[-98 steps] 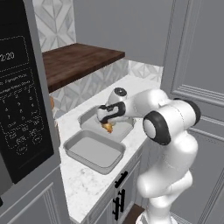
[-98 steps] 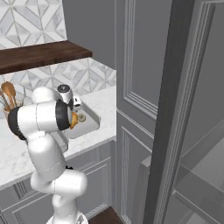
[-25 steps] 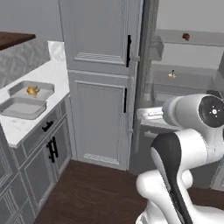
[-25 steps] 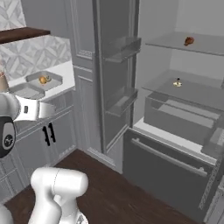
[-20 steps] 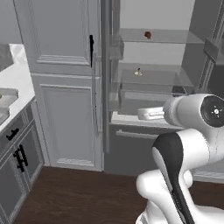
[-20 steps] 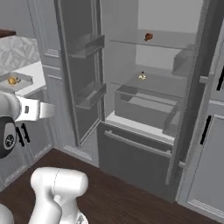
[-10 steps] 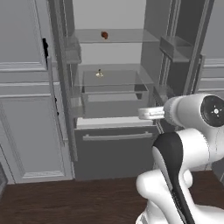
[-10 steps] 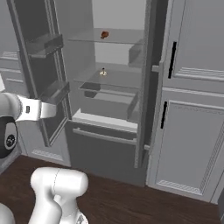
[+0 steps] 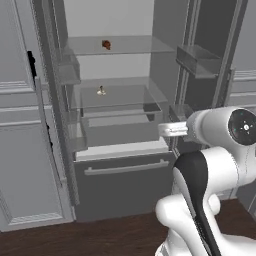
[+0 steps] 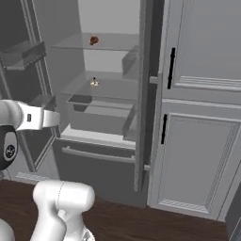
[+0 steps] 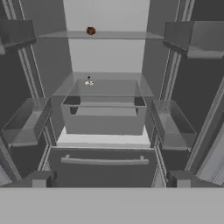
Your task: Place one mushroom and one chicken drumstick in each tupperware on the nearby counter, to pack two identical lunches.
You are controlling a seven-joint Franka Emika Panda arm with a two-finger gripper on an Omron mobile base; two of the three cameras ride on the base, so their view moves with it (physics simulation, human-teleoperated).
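I face an open fridge. A small reddish-brown chicken drumstick [image 9: 106,44] [image 10: 94,40] [image 11: 90,30] lies on the top glass shelf. One shelf lower stands a small pale mushroom [image 9: 101,90] [image 10: 94,82] [image 11: 89,81] near the back. My gripper [image 11: 109,179] is open, its two dark fingertips [image 11: 39,178] spread wide at the bottom of the hand view with nothing between them, well short of the shelves. The tupperware and the counter are out of view.
Both fridge doors stand open, with door bins [image 11: 26,127] [image 11: 175,127] on either side. A clear drawer [image 11: 103,116] sits under the mushroom shelf, above a handled freezer drawer [image 11: 104,160]. Grey cabinets [image 10: 197,122] [image 9: 22,125] flank the fridge. The floor is dark wood.
The whole picture has swung away from the counter and its trays to the open fridge, which now sits nearer and more centred. The gripper stays open.
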